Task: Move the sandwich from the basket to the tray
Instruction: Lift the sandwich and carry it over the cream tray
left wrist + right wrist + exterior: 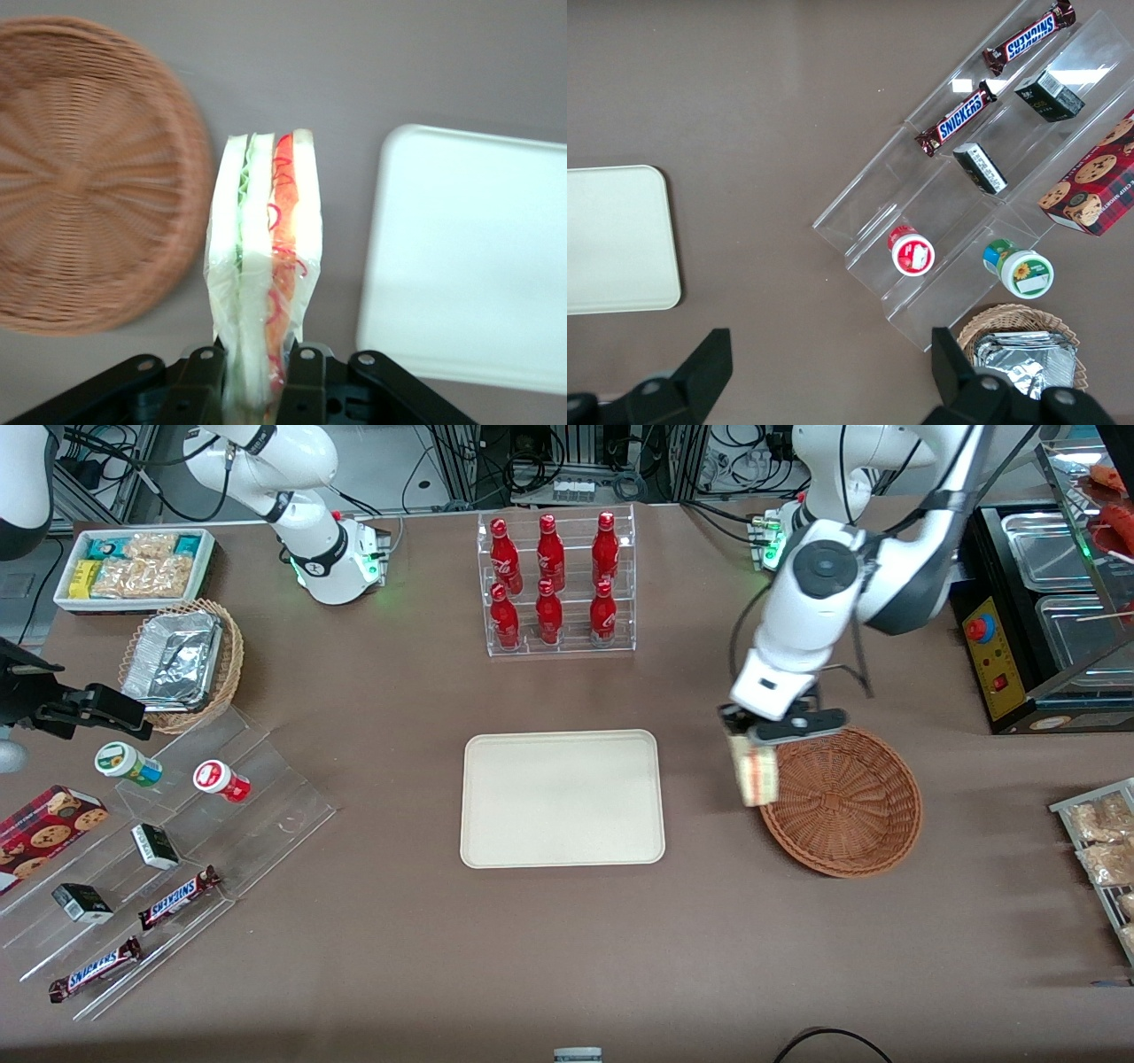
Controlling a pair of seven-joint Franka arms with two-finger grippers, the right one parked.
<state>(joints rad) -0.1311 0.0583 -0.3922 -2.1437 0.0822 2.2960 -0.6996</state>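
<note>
The gripper, clamped on the sandwich between basket and tray, seemingly pinches mostly slippery wrap, risking a drop.

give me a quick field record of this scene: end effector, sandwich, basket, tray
end effector: above the table at the basket's rim, on the side facing the tray, shut on the sandwich
sandwich: held in the air, hanging between basket and tray, wrap intact
basket: on the table, nothing in it
tray: flat on the table, nothing on it, separate from the basket
step left: carry sandwich over tray and set it down
</note>
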